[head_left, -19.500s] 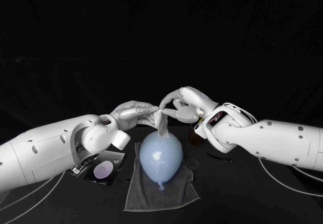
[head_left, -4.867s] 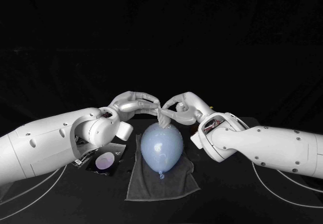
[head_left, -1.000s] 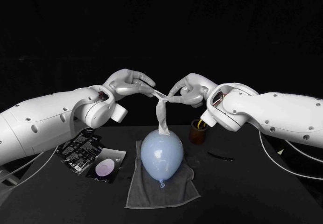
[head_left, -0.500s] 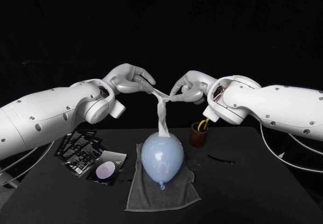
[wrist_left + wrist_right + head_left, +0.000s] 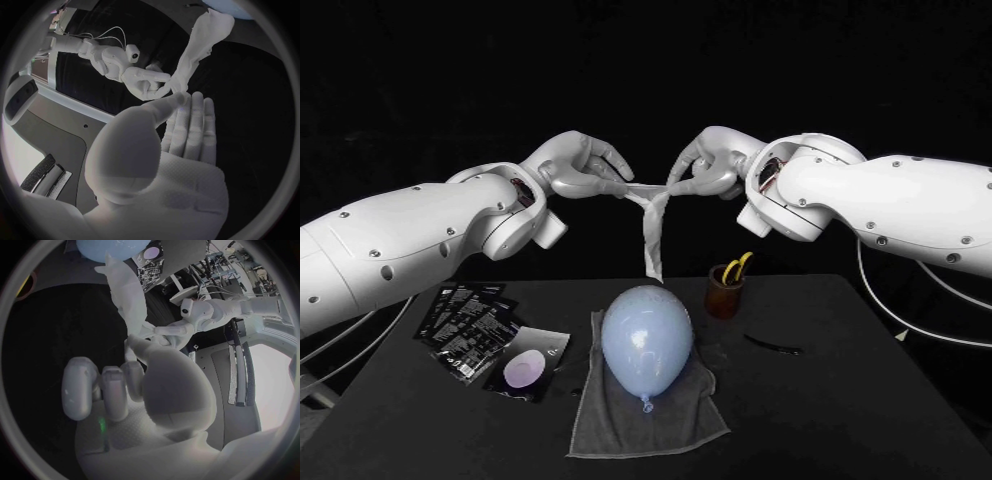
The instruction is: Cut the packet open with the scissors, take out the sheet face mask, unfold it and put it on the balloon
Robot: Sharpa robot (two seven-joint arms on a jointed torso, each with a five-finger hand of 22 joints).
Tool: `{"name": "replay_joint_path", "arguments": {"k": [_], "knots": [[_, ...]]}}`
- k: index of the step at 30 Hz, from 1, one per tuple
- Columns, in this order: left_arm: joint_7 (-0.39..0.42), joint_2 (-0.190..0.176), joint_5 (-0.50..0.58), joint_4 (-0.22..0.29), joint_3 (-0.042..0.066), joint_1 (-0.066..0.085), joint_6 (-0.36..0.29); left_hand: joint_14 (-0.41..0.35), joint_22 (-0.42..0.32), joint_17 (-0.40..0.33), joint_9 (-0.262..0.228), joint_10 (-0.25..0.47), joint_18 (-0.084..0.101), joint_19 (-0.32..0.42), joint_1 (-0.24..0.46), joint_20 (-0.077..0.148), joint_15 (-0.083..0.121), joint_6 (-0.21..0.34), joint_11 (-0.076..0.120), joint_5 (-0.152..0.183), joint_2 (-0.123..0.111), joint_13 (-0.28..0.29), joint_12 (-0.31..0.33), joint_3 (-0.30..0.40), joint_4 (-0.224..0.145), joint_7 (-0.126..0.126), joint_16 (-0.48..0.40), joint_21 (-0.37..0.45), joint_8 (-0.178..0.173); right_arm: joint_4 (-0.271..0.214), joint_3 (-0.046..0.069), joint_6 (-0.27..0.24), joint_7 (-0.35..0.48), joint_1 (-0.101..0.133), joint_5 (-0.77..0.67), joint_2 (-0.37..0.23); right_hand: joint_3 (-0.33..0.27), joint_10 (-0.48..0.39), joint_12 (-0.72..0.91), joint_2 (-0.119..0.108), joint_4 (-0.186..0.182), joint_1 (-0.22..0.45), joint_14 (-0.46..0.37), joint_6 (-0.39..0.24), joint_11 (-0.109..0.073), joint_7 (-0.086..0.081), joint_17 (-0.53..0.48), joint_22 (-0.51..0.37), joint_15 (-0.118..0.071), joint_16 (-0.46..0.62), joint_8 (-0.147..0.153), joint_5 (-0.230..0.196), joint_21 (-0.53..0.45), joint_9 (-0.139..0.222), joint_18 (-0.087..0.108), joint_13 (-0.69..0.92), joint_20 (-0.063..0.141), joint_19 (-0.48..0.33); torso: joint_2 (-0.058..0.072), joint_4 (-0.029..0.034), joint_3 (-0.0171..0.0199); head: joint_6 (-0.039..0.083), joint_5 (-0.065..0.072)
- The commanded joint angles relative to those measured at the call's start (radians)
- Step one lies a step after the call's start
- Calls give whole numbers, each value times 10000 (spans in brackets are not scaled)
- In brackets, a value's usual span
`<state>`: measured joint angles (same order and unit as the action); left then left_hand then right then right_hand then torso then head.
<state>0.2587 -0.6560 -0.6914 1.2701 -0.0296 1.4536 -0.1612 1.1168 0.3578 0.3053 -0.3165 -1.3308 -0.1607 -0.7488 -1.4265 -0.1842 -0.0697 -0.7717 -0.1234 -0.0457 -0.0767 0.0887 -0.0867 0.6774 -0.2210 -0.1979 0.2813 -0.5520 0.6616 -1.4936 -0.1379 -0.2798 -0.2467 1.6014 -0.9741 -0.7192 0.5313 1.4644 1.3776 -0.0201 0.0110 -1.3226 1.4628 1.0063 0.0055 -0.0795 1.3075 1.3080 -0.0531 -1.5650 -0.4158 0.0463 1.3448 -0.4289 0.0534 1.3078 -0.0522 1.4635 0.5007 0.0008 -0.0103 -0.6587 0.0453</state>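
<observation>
The white sheet face mask (image 5: 651, 232) hangs as a narrow, still-folded strip between my two hands. My left hand (image 5: 589, 170) pinches its upper left corner and my right hand (image 5: 708, 172) pinches its upper right corner, both raised well above the table. The strip's lower end hangs just over the far end of the pale blue balloon (image 5: 646, 340), which lies on a grey towel (image 5: 646, 425). In the left wrist view my left hand (image 5: 172, 140) meets the mask (image 5: 201, 45) opposite my right hand (image 5: 140, 80). The right wrist view shows my right hand (image 5: 122, 385), the mask (image 5: 128, 295) and the balloon (image 5: 112, 247).
The cut packet (image 5: 525, 362) lies left of the towel, with several black packets (image 5: 463, 315) beyond it. A brown cup (image 5: 724, 293) holding yellow-handled scissors (image 5: 737, 266) stands right of the balloon. A small dark item (image 5: 773, 343) lies on the table to the right.
Both hands have risen, carrying the mask up. Its lower end, which rested on the balloon's far end, has lifted to just above it.
</observation>
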Motion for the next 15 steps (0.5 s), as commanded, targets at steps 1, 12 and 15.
{"name": "replay_joint_path", "arguments": {"k": [1, 12, 15], "knots": [[289, 81, -249, -148, 33, 95, -307, 24, -6, -7, 10, 0, -202, -19, -200, -29, 11, 49, 70, -34, 64, 232, -63, 238, -272, 26, -59, -11, 16, 130, 6, 279, -101, 102, -402, 51, 80, 217, 41, -54, 5, -63, 1080, 65, -38, 4, 2633, 2028, -53, -58, -99, 24, 61, -174, -85, 1316, 42, 255, 0, -14, -2, 63, 16], [459, 318, -196, -547, 112, 570, -519, 30, -6, -4, 15, 3, -204, -24, -210, -27, 10, 44, 69, -33, 67, 235, -66, 234, -272, 25, -67, -15, 15, 322, 17, 320, -4, 262, -926, 217, 104, 229, 62, -66, 23, -53, 1080, 69, -38, 6, 2633, 2048, -51, -58, -113, 24, 133, -181, -99, 1332, 42, 282, 17, 2, 12, 194, 20], [467, 343, -105, -664, 122, 672, -513, 32, -6, -4, 16, 3, -204, -25, -213, -26, 11, 42, 69, -33, 67, 236, -68, 233, -273, 25, -68, -16, 15, 342, 20, 281, 24, 270, -1270, 234, 113, 233, 69, -72, 30, -51, 1080, 71, -39, 6, 2633, 2055, -50, -58, -118, 24, 159, -183, -105, 1337, 43, 292, 11, -2, 11, 231, 10]]}}
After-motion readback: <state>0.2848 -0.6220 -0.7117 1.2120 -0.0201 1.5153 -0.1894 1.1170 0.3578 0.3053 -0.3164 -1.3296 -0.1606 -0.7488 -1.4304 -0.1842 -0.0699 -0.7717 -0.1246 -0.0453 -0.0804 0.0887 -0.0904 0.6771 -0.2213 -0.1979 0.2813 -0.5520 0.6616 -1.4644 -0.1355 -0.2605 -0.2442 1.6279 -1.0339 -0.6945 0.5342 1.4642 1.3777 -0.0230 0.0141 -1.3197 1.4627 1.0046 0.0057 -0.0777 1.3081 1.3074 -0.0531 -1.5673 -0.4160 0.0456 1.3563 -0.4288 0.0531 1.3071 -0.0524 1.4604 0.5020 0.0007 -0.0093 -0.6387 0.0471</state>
